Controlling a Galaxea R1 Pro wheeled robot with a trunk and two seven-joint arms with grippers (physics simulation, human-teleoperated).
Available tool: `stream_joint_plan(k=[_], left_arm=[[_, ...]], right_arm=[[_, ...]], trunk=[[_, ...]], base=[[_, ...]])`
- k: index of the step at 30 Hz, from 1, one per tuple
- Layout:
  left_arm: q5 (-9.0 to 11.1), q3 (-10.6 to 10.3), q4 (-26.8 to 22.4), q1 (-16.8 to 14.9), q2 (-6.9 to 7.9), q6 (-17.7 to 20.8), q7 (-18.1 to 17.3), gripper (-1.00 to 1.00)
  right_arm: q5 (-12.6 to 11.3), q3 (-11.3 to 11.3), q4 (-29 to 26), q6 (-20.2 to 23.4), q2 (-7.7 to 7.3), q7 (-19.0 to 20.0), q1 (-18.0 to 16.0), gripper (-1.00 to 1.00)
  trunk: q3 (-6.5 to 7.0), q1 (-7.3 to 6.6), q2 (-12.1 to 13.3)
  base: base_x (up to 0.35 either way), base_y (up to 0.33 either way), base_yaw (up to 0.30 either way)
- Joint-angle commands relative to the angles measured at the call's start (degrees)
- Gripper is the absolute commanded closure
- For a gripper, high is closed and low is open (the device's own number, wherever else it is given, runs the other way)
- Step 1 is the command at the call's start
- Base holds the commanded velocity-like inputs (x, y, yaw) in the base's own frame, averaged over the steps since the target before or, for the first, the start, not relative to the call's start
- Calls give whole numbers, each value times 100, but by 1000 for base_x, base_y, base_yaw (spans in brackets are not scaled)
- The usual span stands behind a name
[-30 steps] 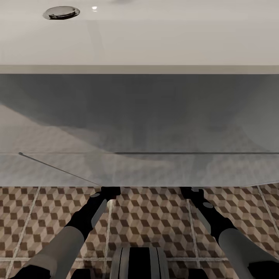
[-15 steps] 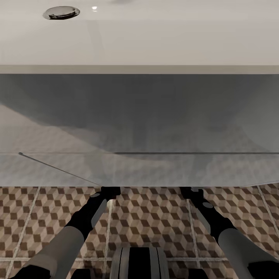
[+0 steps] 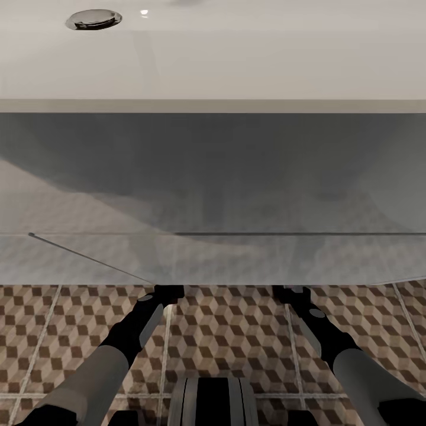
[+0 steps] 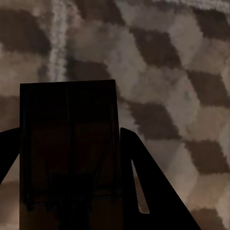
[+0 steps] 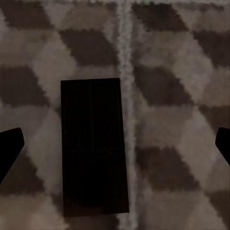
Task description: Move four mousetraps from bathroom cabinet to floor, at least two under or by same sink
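1. Both arms reach forward and down from the lower corners of the head view, dark forearms converging slightly.
2. The left gripper (image 4: 72, 163) has its dark fingers (image 4: 143, 182) closed against a flat dark board held between them.
3. The right gripper (image 5: 115, 143) is spread wide, only its fingertips (image 5: 9, 148) showing at the frame edges.

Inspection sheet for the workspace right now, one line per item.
Surface: bathroom floor, cube-pattern tiles, pale grout.
Job's things: first mousetrap between the left tool's fingers; second mousetrap flat on the tiles beside a grout line.
Clutter: nothing seen.
Tools: left tool shut on first mousetrap; right tool open, straddling second mousetrap, not touching.
Cables: nothing seen.
Surroundings: white bathroom sink with chrome drain; both arms reach toward the vanity base.
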Motion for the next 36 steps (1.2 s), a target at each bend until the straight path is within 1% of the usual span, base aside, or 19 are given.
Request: stream_joint_plan(k=[1, 17, 18, 36], left_arm=[[-20, -1, 0, 0, 0, 1, 8, 100], [-20, -1, 0, 0, -8, 1, 9, 100], [-20, -1, 0, 0, -8, 1, 9, -100], [-28, -1, 5, 0, -18, 1, 16, -100]], right_arm=[[0, 0, 0, 0, 0, 0, 0, -100], [0, -4, 0, 0, 0, 0, 0, -100], [0, -5, 0, 0, 0, 0, 0, -100], [0, -5, 0, 0, 0, 0, 0, -100]], trunk=[[0, 0, 0], [0, 0, 0], [0, 0, 0], [0, 0, 0]], base=[[0, 0, 0], [0, 0, 0], [0, 0, 0], [0, 0, 0]])
